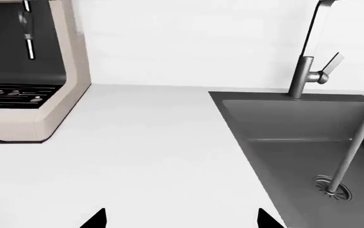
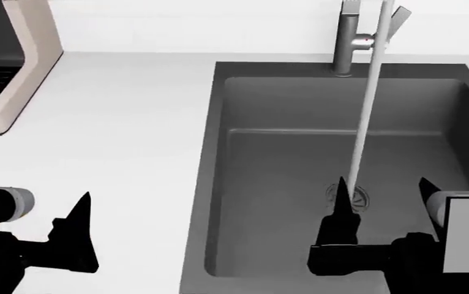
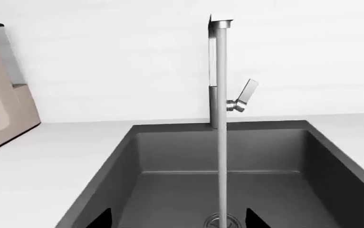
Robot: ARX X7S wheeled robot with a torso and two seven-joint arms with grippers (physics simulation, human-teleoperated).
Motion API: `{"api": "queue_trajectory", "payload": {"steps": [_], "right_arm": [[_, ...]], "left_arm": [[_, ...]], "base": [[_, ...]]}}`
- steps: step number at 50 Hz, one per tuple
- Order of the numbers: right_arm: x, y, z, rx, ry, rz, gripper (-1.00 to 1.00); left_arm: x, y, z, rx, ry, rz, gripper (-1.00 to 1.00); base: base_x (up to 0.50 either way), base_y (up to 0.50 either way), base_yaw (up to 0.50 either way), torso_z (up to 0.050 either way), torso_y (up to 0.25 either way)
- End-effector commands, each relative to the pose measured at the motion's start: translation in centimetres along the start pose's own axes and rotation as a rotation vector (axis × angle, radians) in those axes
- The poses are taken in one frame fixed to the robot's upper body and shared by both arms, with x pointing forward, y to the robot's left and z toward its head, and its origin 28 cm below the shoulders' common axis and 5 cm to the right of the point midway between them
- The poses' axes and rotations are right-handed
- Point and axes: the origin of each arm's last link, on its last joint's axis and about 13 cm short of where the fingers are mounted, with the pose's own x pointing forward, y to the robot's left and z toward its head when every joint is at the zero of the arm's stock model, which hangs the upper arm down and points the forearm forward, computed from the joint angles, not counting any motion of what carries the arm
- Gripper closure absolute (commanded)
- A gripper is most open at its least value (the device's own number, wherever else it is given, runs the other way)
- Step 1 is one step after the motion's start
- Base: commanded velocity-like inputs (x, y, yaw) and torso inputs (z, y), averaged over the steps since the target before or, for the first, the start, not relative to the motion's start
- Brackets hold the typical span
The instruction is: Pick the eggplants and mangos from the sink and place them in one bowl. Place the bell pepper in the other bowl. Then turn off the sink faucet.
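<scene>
Take the sink (image 2: 283, 104) as your landmark. Nearest you, your right gripper (image 2: 381, 199) hangs over the sink's near half, its two dark fingers spread wide apart with nothing between them; the left finger's tip (image 2: 341, 185) shows just beside the round slotted drain (image 2: 351, 195) in the head view. Your left gripper (image 2: 83, 211) sits off the sink's left side, over the white counter (image 2: 120, 135). Only one dark finger shows in the head view, but the left wrist view shows two tips (image 1: 96, 217) set wide apart, with bare counter between them, so it is open and holds nothing.

Within the sink, the dark grey basin shows only the drain on its floor. A straight stream of water (image 2: 367, 104) falls from above and lands on the drain, so the tap is running. No eggplant, mango or bell pepper shows in any of your three views, and neither does a bowl.

At the sink's far rim stands the sink faucet (image 2: 346, 37), a brushed-steel post with its slanted side lever (image 2: 388, 27) angled up to the right; the right wrist view shows the square spout (image 3: 220, 21) above the basin.

Well left of the sink, against the back wall, is a beige coffee machine (image 2: 10, 79).
</scene>
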Motion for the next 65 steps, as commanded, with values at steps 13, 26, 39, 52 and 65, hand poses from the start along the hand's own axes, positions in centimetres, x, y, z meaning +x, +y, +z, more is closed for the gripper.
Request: {"api": "queue_trajectory", "payload": {"steps": [13,26,39,52,65], "right_arm": [[-0.34,-0.24,-0.16,0.003,-0.012,-0.014,-1.0],[-0.71,-0.11,0.09,-0.006,-0.01,-0.025,-1.0],[-0.43,-0.16,0.21,-0.025,-0.044,-0.045,-1.0],[-0.23,-0.13,0.04,-0.051,-0.041,-0.046,-1.0],[-0.14,0.02,-0.02,-0.054,-0.025,-0.029,-1.0]], "left_arm": [[0.53,0.32,0.32,-0.017,-0.006,0.006,-1.0],[0.71,0.14,0.58,-0.01,-0.008,-0.013,-1.0],[1.05,0.34,0.29,-0.017,0.003,-0.007,-1.0],[1.04,0.37,0.24,-0.016,0.002,-0.008,-1.0],[1.07,0.67,0.5,-0.033,0.0,0.017,-1.0]], "base": [[0.0,-0.5,0.0,0.0,0.0],[0.0,-0.49,0.0,0.0,0.0],[0.0,-0.09,0.0,0.0,0.0],[0.19,-0.01,0.0,0.0,0.0],[0.33,-0.16,0.0,0.0,0.001]]}}
